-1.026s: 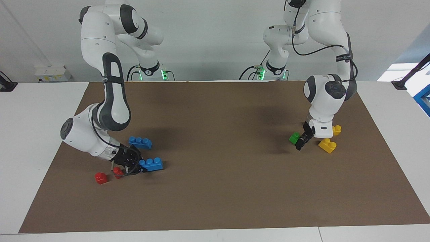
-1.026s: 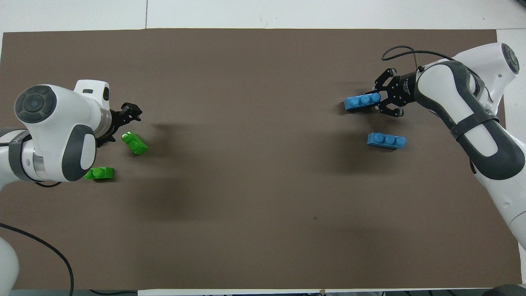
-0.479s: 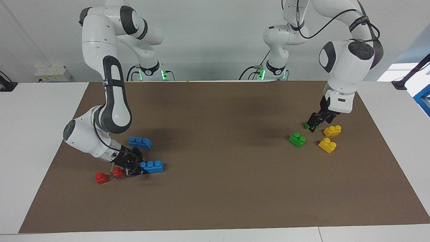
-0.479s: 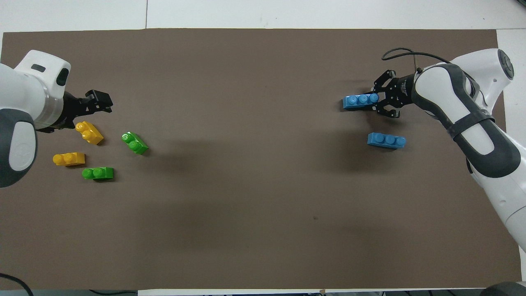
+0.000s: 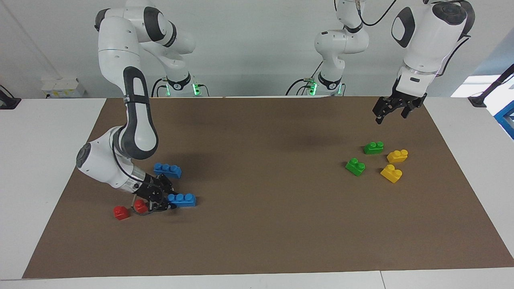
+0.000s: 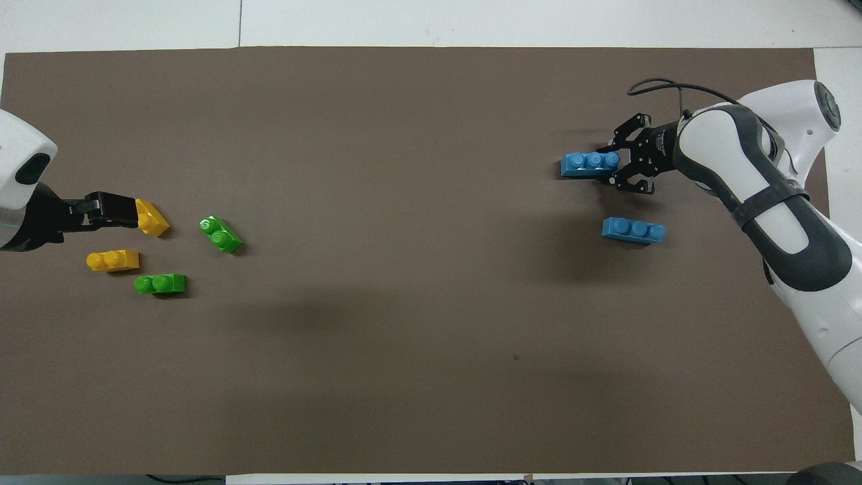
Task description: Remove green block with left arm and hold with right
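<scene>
Left gripper [image 5: 391, 110]: is hanging high over the brown mat [image 5: 261, 241] near the left arm's end, jaws spread wide and holding nothing; in the overhead view [image 6: 108, 209] it is covering part of a yellow brick without touching it.
Change at the left arm: a second ago it was down at the mat, just beside the green block [image 5: 355, 166]; it is now lifting clear and leaving that block behind.
Green block [image 6: 221, 234]: is lying loose on the mat toward the left arm's end, apart from every other brick and from both grippers.
Second green block [image 5: 373, 147]: is sitting a little nearer to the robots [image 6: 160, 283], also free.
Yellow bricks: two, one [image 5: 397, 155] beside the second green block and one [image 5: 391, 173] beside the first, toward the mat's edge.
Right gripper [image 5: 160, 196]: is staying low at the right arm's end, at the end of a blue three-stud brick [image 6: 591, 164]; whether it is gripping that brick or letting go cannot be told.
Other blue brick [image 6: 633, 230]: is resting nearer to the robots, untouched.
Red bricks: two, [image 5: 120, 212] and [image 5: 140, 206], just beside the right gripper.
Meaning for the task: the removal seems finished, judging by the separate green block and the retreating left arm.
</scene>
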Motion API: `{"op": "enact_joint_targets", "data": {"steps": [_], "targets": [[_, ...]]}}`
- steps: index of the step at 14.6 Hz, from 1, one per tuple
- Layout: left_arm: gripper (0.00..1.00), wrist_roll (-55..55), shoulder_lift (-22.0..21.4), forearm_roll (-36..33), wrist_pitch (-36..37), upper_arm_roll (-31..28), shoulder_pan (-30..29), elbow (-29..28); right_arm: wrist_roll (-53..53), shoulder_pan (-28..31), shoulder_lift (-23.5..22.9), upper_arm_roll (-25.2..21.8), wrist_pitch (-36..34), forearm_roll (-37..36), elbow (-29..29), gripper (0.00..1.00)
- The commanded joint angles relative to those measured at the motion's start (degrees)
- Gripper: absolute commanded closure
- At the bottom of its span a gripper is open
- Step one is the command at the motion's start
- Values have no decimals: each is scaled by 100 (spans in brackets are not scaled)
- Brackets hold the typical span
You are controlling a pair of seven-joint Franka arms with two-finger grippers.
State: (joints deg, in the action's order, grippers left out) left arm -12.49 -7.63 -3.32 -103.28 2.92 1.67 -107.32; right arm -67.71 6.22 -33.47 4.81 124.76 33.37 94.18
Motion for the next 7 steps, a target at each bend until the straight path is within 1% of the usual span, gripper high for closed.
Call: {"op": "enact_joint_targets", "data": {"steps": [1, 3, 4, 7], "targets": [[0, 168, -90, 60, 203, 42, -88, -52, -85, 2, 270, 29, -179, 11, 74, 6], [0, 395, -81, 60, 326, 51, -62, 27, -102, 10, 471, 12, -434, -23, 47, 6], [0, 631, -81, 60, 370, 51, -10, 44, -111, 10, 629, 12, -591, -24, 56, 6], [0, 687, -37, 130, 546, 60, 0, 237, -120, 80, 1192, -6, -1180, -41, 56, 5]]}}
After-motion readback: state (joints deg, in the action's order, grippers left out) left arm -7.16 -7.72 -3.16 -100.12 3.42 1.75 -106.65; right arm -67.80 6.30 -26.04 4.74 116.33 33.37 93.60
